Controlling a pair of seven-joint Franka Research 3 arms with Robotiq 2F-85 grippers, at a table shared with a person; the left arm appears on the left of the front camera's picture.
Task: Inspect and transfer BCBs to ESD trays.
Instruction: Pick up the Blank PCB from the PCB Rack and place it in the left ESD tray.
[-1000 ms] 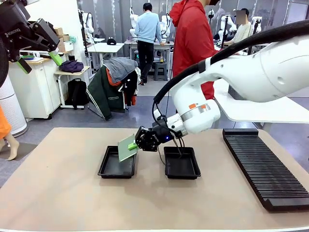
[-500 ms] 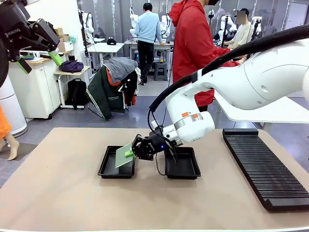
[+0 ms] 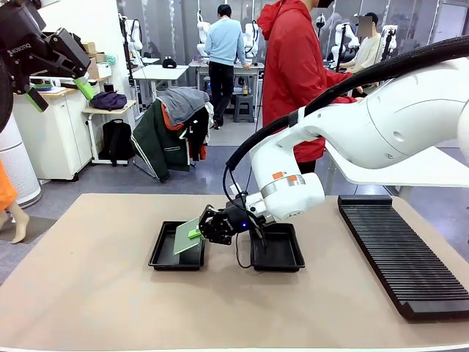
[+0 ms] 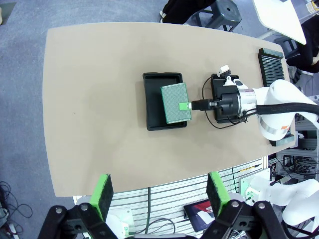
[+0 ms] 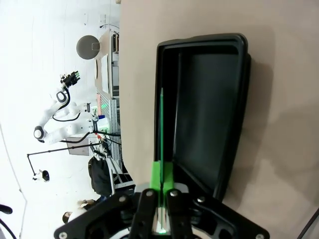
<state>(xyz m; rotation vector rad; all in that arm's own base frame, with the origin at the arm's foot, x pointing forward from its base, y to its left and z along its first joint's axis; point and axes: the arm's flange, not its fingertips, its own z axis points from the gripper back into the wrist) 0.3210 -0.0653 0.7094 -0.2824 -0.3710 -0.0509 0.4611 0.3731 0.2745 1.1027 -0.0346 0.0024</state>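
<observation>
A green BCB [image 3: 187, 236] hangs tilted over the right rim of the left ESD tray [image 3: 165, 257], its lower edge dipping inside. My right gripper [image 3: 196, 233] is shut on the board's right edge. In the left wrist view the BCB [image 4: 175, 103] covers the right part of that tray [image 4: 153, 102], with the right gripper [image 4: 185, 105] clamped on its edge. The right wrist view shows the BCB [image 5: 162, 129] edge-on between my right gripper [image 5: 161, 175] pads, above the tray [image 5: 209, 109]. The second ESD tray [image 3: 282, 257] lies under the right arm. My left gripper [image 3: 60, 94] is raised high at the left, open [image 4: 159, 191] and holding nothing.
A long black slotted rack [image 3: 401, 253] lies along the table's right side. A person in a red hooded top [image 3: 293, 73] stands at the far edge. The brown tabletop [image 3: 88, 286] is bare to the left of and in front of the trays.
My right gripper has carried the BCB down and slightly left, so the board now sits lower and flatter over the left tray. The left arm has stayed still.
</observation>
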